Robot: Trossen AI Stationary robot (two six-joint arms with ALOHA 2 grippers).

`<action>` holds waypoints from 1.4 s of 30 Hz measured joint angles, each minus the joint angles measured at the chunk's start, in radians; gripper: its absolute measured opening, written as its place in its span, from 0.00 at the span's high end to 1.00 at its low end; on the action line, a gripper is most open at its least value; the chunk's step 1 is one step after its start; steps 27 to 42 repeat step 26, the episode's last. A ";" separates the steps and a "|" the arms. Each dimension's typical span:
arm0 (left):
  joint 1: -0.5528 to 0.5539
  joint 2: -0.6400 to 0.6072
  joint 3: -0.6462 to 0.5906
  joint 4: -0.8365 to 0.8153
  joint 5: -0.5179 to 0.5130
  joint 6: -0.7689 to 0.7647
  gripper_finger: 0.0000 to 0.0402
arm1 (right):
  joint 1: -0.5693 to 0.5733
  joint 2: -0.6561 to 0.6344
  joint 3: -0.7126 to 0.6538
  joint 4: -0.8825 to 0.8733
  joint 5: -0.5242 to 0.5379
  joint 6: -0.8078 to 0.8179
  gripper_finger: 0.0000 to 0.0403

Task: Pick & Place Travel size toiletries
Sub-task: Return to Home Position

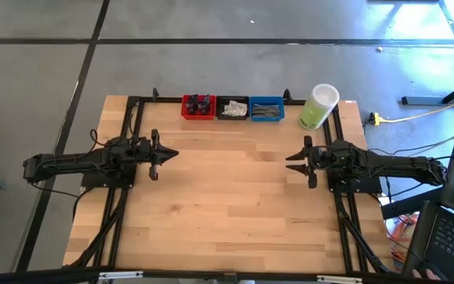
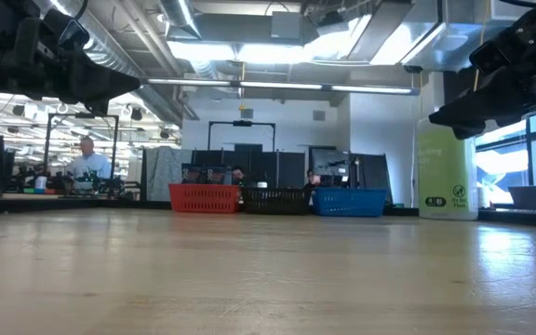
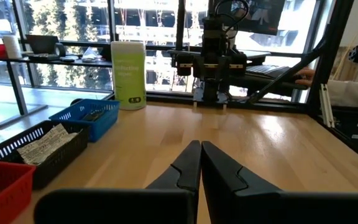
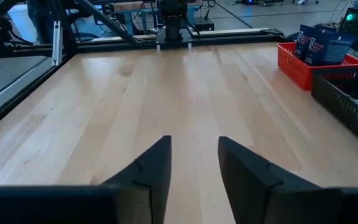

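we see a pale wooden table [image 1: 227, 213] with black frame rails [image 1: 129, 126] down both sides. at its far edge a red bin [image 1: 198, 106], black bin [image 1: 232, 108] and blue bin [image 1: 266, 109] stand in a row, with a pale-green container [image 1: 318, 106] near the blue one.

At the far edge of the counter [image 1: 227, 205], the left bin [image 1: 199, 117], middle bin [image 1: 232, 117] and right bin [image 1: 266, 118] sit in a row. A tall container [image 1: 318, 106] stands just right of them. Toiletries [image 1: 232, 109] lie inside the bins.

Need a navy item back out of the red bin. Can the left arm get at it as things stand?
Probably yes: the red bin is open-topped, the navy items stand in it, and bare table lies between it and the left gripper.
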 joint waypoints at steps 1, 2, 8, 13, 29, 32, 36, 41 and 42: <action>0.000 0.000 0.000 0.000 0.000 0.000 0.98 | 0.000 0.000 0.000 0.000 0.000 0.000 0.66; 0.000 0.000 0.000 0.000 0.000 0.000 0.98 | 0.000 0.000 0.000 0.000 0.000 0.000 0.66; 0.000 0.000 0.000 0.000 0.000 0.000 0.98 | 0.000 0.000 0.000 0.000 0.000 0.000 0.63; 0.000 0.000 0.000 0.000 0.001 0.000 0.97 | 0.000 0.000 0.000 0.000 0.000 0.000 0.62; 0.000 0.000 0.000 0.000 0.002 0.000 0.99 | 0.000 0.000 0.000 0.000 0.000 -0.001 0.57; 0.000 0.000 0.000 0.000 0.002 0.000 0.99 | 0.000 0.000 0.000 0.000 0.000 -0.001 0.57; 0.000 0.000 0.000 0.000 0.002 0.000 0.99 | 0.000 0.000 0.000 0.000 0.000 -0.001 0.57; 0.000 0.000 0.000 0.000 0.002 0.000 0.99 | 0.000 0.000 0.000 0.000 0.000 -0.001 0.57; 0.000 0.000 0.000 0.000 0.002 0.000 0.99 | 0.000 0.000 0.000 0.000 0.000 -0.001 0.57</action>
